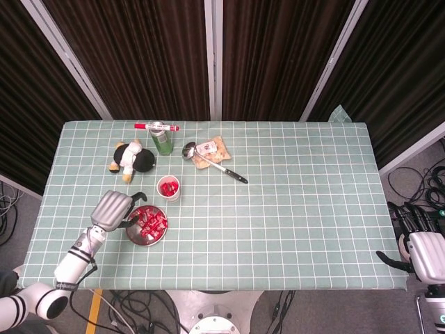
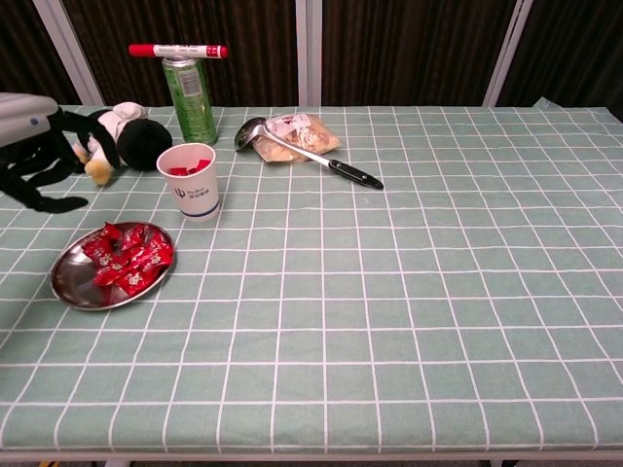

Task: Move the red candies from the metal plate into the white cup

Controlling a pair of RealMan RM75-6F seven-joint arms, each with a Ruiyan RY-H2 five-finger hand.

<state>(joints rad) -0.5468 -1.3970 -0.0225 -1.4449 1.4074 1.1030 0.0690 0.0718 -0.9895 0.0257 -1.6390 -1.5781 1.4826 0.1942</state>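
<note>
left hand (image 2: 37, 165) — fingers spread; empty

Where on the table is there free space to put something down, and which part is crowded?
The whole right half, from the ladle to the right edge of the table, is bare, and so is the near strip right of the metal plate. The far-left corner is crowded: white cup, green can, plush toy.

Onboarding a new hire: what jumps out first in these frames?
The red candies heaped on the metal plate at the table's near left, with more in the white cup just behind. The left hand hangs open at the left edge, and a red marker lies balanced on the green can.
</note>
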